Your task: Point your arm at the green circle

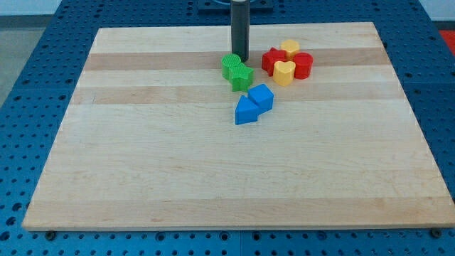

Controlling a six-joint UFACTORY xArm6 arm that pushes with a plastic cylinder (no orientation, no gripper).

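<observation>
My tip [240,58] sits just behind the green circle [230,65], touching or nearly, near the worktop [142,156] top edge w/ a green star [242,77] right against it. No pincer on this rig, just a rod, so nothing spread or pinching. Circle looks like light stiff plastic, prob slides easy, so nudge its curved side if anything.

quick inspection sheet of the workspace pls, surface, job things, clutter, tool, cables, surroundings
surface: pale wooden board, blocks bunched near the view's top
job's things: green circle touching the green star
clutter: blue cube against blue triangle; red blocks and with yellow heart and another yellow block
tool: my tip right beside the green circle, at its upper right edge
cables: nothing seen
surroundings: blue perforated table around the board
</observation>
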